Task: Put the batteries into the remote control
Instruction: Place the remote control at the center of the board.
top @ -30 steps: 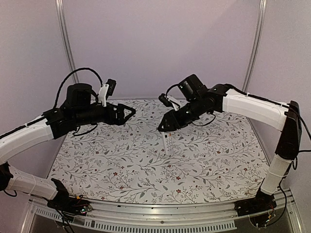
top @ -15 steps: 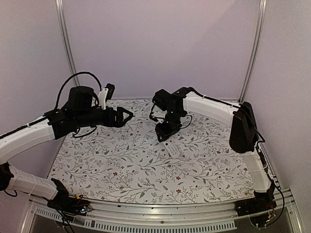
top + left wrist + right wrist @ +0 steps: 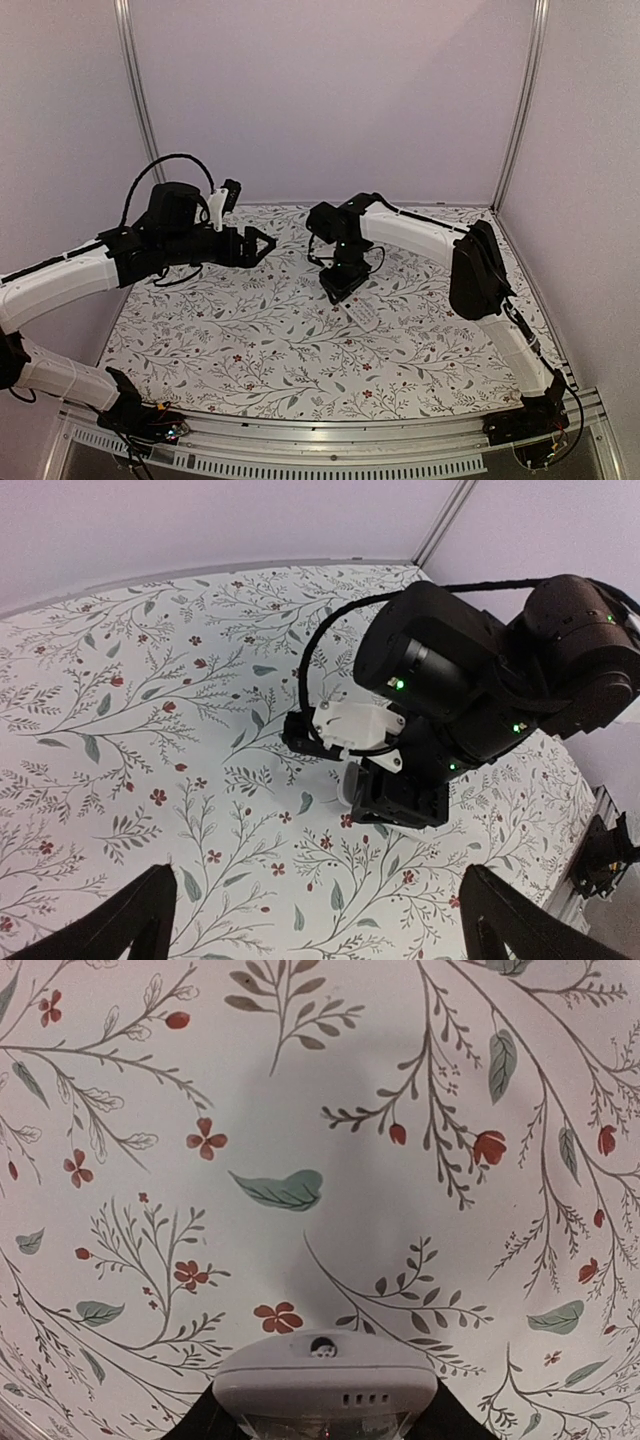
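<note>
Near the middle of the flowered tabletop (image 3: 250, 350), a little toward its right edge, the white remote (image 3: 362, 313) slants down out of the right gripper (image 3: 345, 292). The jaws are closed on the remote's upper part, while its free end points at the cloth toward the near right corner; whether it touches cannot be told. Farther back, toward the far left corner, the left gripper (image 3: 265, 242) hangs above the table with its fingers (image 3: 140, 920) spread wide and nothing between them.

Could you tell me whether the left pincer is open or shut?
Open: the left pincer has its dark fingers wide apart in its wrist view, holding nothing.
</note>
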You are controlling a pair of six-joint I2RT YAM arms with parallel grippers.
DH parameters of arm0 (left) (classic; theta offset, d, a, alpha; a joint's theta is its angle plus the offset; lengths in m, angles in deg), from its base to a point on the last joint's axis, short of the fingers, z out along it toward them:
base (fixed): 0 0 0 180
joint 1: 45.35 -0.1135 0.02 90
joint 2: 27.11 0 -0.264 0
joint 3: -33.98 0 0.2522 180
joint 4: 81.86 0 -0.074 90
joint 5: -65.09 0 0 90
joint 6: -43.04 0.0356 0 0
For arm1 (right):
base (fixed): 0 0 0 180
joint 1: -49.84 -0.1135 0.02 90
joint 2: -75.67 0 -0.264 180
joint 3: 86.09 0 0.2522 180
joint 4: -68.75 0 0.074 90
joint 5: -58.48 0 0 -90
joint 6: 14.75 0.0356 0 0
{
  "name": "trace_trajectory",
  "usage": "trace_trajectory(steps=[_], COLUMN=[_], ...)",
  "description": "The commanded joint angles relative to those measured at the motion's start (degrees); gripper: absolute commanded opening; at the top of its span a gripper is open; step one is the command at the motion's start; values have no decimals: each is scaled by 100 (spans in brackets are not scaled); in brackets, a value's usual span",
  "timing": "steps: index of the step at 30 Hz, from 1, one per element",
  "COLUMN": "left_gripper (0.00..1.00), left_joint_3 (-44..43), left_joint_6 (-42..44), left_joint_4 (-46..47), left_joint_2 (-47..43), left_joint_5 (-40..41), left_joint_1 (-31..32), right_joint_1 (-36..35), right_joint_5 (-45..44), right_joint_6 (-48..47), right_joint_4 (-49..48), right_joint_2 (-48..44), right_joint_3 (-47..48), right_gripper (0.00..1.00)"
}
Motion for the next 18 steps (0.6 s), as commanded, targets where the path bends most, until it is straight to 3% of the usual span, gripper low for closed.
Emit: trace_trajectory(steps=[1, 12, 18], left_gripper=[99, 100, 100], left_joint_3=[59, 32, 14], left_joint_6=[59, 96, 86], left_joint_4=[13, -42, -121], left_joint_2=[69, 26, -31], left_joint_5=[25, 50, 89], left_joint_1=[-68, -72, -76], right_joint_1=[-12, 28, 69], right_joint_5=[-165, -75, 298], right_joint_6=[-82, -29, 8], right_joint_4=[-152, -342, -410], right_joint_2=[309, 388, 210], right_joint_3=[85, 85, -108], right_gripper=[46, 53, 68])
